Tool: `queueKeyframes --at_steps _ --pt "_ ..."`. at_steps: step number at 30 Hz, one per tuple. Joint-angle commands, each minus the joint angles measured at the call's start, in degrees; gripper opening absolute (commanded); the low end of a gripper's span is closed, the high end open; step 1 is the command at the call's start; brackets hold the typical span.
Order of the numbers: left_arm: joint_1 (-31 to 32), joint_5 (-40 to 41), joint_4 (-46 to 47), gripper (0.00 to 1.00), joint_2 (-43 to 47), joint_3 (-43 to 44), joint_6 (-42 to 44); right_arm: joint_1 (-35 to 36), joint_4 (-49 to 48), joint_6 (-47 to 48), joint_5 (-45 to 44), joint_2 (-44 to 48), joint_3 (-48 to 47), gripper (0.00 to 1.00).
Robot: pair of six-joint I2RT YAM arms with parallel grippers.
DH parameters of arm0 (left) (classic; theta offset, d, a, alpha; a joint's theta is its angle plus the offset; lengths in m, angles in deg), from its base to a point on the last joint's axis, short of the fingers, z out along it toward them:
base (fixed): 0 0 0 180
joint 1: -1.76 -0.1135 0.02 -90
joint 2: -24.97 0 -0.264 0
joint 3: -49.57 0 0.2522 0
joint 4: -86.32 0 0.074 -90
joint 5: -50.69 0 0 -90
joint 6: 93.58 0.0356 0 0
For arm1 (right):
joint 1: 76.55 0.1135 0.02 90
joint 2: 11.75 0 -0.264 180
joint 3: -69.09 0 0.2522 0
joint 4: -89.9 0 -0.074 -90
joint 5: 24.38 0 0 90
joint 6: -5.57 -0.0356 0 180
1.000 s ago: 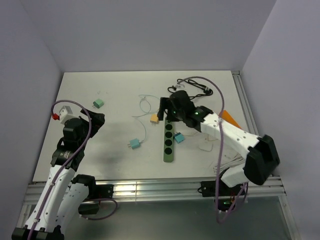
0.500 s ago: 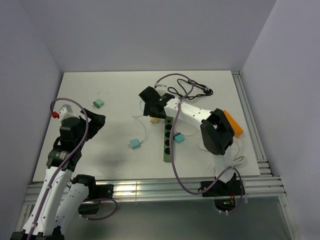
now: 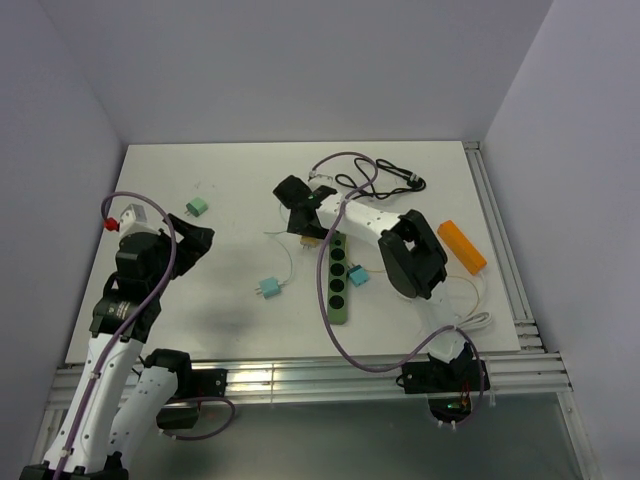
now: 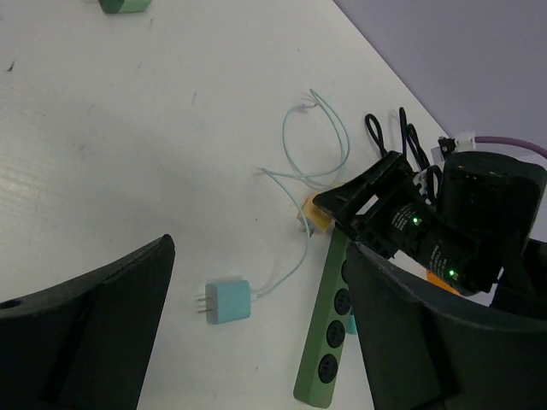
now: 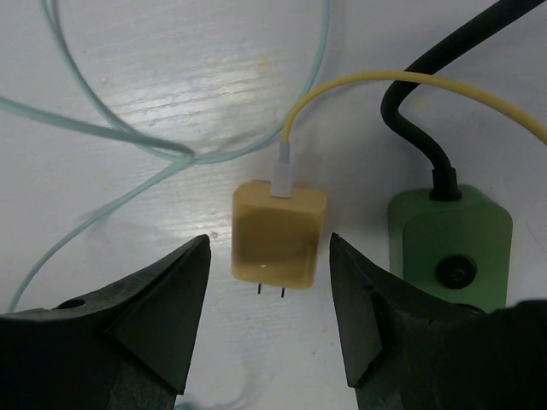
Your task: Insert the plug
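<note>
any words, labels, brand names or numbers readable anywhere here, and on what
None: no letters, numbers or signs can be read in any view.
The yellow plug, the blue plug and the green power strip all show plain, unmarked faces.

White table (image 3: 200, 290) at centre of the frame, enclosed by plain lavender walls (image 3: 300, 70) above and beside, aluminium rail (image 3: 300, 378) along its lower edge.
</note>
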Motion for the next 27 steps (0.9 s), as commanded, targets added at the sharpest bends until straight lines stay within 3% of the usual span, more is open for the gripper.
queueKeyframes --at_steps 1,12,13,20,21,27 --pt "-0.05 -2.51 1.57 0.87 -0.26 1.92 1.11 -1.75 0.52 -1.0 0.15 -1.34 -2.34 0.65" --pt "-0.05 -5.85 3.15 0.86 -0.97 1.57 1.64 -3.16 -0.46 0.49 3.05 -6.17 -4.01 0.62" --pt "-0.05 -6.46 3.33 0.85 -1.32 1.57 1.81 -3.16 -1.07 0.93 3.58 -6.18 -3.75 0.51" --pt "-0.05 -16.74 6.4 0.74 -3.34 1.75 4.19 -3.87 -6.52 3.48 6.49 -1.36 0.55 0.15" --pt "-0.05 -17.97 6.66 0.72 -3.86 1.75 4.54 -3.95 -7.13 4.09 5.79 0.92 1.0 0.03" --pt "0.74 -27.65 14.39 0.64 -7.64 -0.44 2.97 -4.48 -8.97 6.73 6.74 12.61 5.91 0.0"
